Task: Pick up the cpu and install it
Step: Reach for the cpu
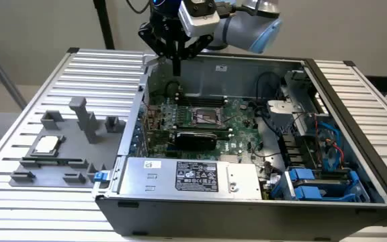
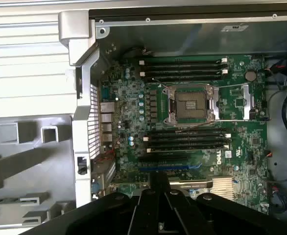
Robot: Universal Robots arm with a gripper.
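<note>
The pincer [image 1: 177, 70] hangs with its two fingers drawn together into a single dark point, gripping nothing, up above the far corner of the open computer case [image 1: 355, 199]. Through the wrist view the pincer [image 2: 159, 196] looks straight down on the green motherboard [image 2: 241, 147] that lies below it. On that board, a little beyond the fingertips, is the dark square socket [image 2: 191, 105] in its metal frame, with rows of black memory sticks [image 2: 182, 68] on either side of it. From where I stand the socket [image 1: 205, 117] is below the pincer and slightly toward the exterior view's right. Nearer to me than the board, a silver box with a black label [image 1: 195, 176] fills the front of the case. The cpu [image 1: 46, 145] is well apart from the pincer, down and off to the exterior view's left. It lies flat, pale top up, in a pocket of a grey holder [image 1: 79, 166] outside the case. Case and holder both rest on a table of ribbed metal slats [image 1: 18, 201].
</note>
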